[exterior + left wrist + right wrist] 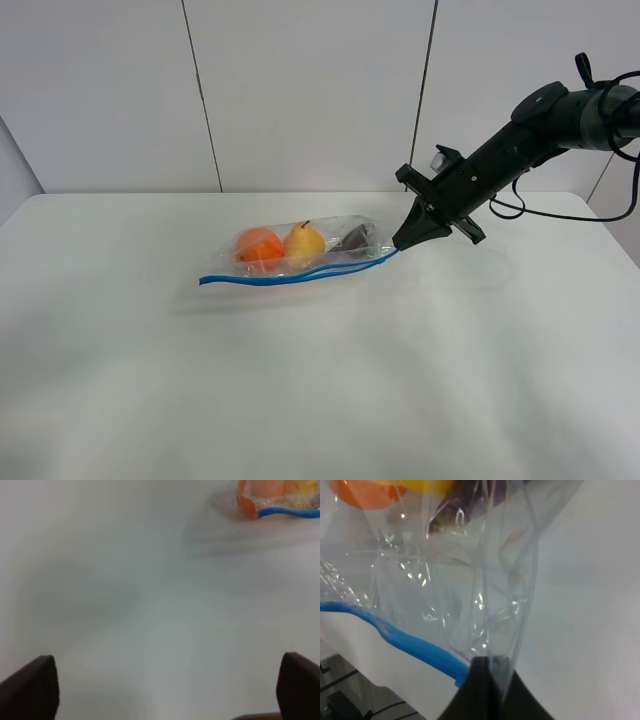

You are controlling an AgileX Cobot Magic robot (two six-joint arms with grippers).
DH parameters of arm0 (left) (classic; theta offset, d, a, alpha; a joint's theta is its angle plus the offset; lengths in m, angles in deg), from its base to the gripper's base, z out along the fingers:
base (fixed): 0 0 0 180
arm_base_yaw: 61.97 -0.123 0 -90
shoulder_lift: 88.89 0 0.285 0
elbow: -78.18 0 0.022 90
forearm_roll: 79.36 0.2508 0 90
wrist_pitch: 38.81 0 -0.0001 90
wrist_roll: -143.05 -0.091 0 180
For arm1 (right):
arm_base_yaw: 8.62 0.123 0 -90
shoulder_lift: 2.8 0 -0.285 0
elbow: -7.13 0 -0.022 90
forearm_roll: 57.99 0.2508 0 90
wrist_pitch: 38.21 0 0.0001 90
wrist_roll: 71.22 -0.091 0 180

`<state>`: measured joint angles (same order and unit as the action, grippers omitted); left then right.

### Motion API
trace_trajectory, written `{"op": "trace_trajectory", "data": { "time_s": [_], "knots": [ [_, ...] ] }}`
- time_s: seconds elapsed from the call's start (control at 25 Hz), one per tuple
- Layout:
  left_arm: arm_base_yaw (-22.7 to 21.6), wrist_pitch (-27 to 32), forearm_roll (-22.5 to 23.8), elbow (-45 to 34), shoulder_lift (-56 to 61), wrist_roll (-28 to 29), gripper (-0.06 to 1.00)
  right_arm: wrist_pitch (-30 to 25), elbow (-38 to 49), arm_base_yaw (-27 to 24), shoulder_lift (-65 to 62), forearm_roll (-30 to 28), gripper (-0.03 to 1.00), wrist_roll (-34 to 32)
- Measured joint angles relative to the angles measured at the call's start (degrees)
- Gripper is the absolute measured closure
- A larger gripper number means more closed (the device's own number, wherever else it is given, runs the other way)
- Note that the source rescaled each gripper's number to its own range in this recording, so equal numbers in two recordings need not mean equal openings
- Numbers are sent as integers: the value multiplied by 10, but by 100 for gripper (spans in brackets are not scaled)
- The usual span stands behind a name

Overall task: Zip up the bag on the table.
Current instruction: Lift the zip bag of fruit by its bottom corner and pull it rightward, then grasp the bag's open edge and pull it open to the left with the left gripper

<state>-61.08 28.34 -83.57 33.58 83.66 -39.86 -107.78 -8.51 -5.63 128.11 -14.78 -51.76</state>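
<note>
Tight against the right wrist lens, the right hand [490, 662] is clamped on a corner of the bag [470, 580], beside the end of its blue zipper strip [410, 642]. Only the high view takes in the whole bag on the white surface [320, 400], with orange fruit [258, 246], pear [304, 241] and dark item [357, 240] inside. Only the left wrist view shows the left hand [165, 687], spread wide, well apart from the bag.

Pale grey panelled wall [310, 90] with 2 thin dark seams [201, 95], soft even light
</note>
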Motion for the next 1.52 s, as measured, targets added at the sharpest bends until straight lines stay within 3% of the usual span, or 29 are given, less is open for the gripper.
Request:
{"op": "trace_trajectory", "data": {
  "time_s": [0.32,0.56,0.8,1.52],
  "knots": [
    [0,0,0,0,0,0,-5,1,0,6,0,61,97,22],
    [0,0,0,0,0,0,-5,1,0,50,0,97,97,23],
    [0,-1,0,0,0,0,-5,1,0,89,0,98,97,25],
    [0,-1,0,0,0,0,-5,1,0,90,0,95,97,27]
  ]
}}
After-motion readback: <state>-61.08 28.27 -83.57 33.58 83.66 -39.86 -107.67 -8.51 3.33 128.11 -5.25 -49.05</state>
